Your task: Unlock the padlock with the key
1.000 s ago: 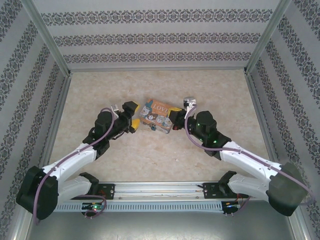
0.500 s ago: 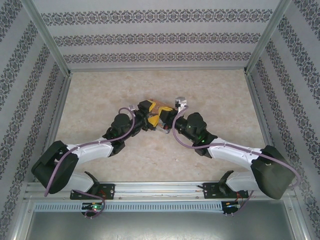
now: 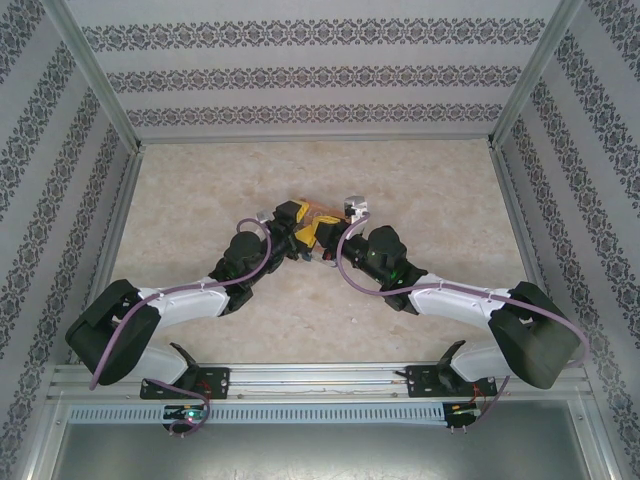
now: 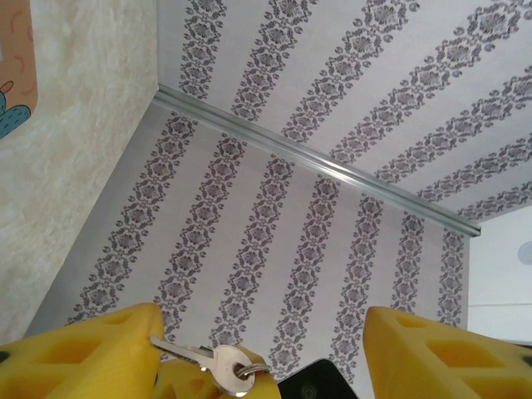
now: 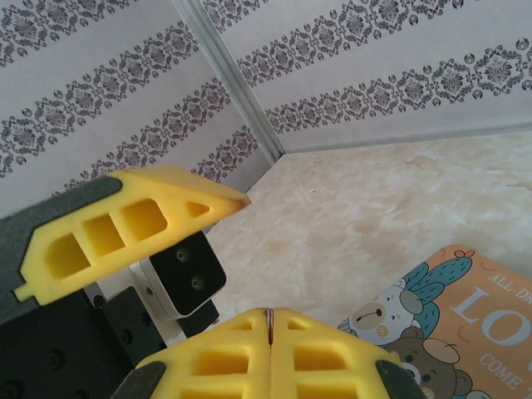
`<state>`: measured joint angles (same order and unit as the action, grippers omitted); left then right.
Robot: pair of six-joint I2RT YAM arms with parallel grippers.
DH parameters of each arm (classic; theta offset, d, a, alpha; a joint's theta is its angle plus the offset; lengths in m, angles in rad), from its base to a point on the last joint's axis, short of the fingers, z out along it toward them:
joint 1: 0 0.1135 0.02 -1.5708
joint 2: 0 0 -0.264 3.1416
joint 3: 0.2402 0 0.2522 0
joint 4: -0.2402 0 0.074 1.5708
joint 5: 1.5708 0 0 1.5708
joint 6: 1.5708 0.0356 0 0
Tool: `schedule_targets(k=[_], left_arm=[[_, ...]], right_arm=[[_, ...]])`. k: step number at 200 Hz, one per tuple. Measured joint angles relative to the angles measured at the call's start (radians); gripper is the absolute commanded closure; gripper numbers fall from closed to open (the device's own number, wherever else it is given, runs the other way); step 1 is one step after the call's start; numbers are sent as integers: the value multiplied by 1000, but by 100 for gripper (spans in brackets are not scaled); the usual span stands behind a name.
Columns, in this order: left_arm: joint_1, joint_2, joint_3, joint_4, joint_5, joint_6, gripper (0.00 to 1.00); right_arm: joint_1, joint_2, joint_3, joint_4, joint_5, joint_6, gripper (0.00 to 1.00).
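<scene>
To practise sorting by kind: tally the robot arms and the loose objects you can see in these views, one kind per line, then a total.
Robot arms: 2
Printed LOVE tin: 1
Key: 1
Total: 4

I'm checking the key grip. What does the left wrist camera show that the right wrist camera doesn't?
Left wrist, not right: the key's flat silvery face and ring, framed by the open left gripper. Right wrist, not left: the right gripper shut on the key, seen edge-on, plus the printed tin's bears. Both: part of the tin, tabletop, patterned walls.
</scene>
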<state>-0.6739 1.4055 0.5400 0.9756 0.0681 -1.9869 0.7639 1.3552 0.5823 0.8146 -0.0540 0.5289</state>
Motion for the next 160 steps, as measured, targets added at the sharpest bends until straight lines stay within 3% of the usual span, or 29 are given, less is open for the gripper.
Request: schedule_targets(k=[85,160], left_arm=[[0,0,-14,5,-20,-5,66],[0,0,-14,5,-21,-5,75]], right_arm=[[0,-27,-3,-2,0,0,100],[7,-33,-3,-1,0,0,100]])
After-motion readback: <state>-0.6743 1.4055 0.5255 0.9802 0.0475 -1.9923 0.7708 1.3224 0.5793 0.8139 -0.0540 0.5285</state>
